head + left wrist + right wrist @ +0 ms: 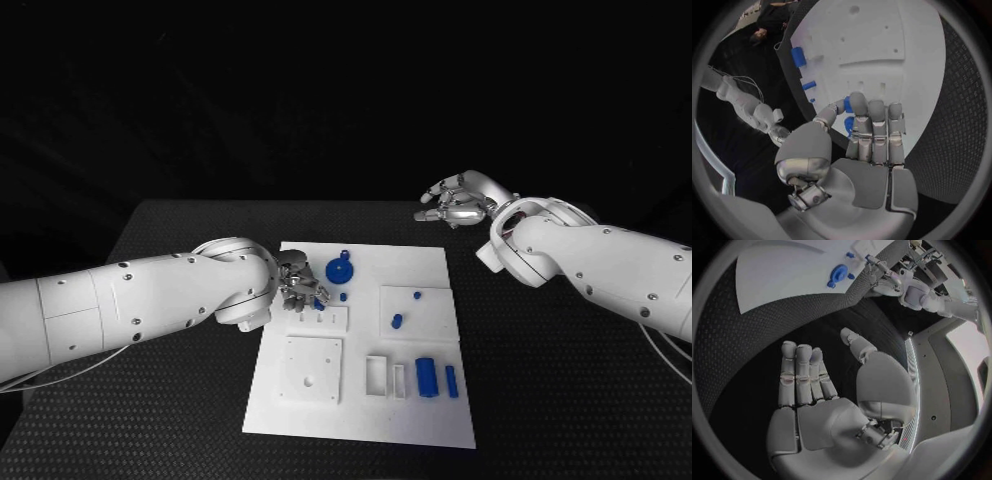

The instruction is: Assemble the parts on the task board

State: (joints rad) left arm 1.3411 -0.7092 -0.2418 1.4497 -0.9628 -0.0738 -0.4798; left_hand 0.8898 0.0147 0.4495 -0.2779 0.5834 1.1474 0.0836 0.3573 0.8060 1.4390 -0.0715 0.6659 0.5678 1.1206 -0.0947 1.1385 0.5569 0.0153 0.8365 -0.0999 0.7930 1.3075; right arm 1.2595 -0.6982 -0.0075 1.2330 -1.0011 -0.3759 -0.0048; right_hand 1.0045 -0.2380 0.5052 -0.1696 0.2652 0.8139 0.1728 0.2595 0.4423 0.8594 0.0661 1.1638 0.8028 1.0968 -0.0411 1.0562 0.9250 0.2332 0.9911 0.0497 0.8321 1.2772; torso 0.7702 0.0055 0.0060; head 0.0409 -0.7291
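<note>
The task board (pixel 368 340) is lying flat in the middle of the black worktop (pixel 188 230), its long axis running from the robot's side toward the far edge.

The left hand (pixel 300 285) is sitting over the board's left margin, near the far end. In the left wrist view its fingers (pixel 877 131) are curling inward around a small blue part (pixel 848 106), with the thumb closing in from the side; the part is largely hidden, so I cannot tell its orientation.

Just beside that hand, a round blue disc (pixel 339 270) is lying on the board. Further right, two small blue pegs (pixel 398 321) are standing in a raised white block. Near the board's close right corner, a blue cylinder (pixel 427 376) and a slimmer blue pin (pixel 451 381) are lying side by side, both pointing lengthwise along the board.

The right hand (pixel 464 200) is hanging above the worktop beyond the board's far right corner, well apart from it. The right wrist view is showing its fingers (pixel 799 372) extended and parted, holding nothing.
</note>
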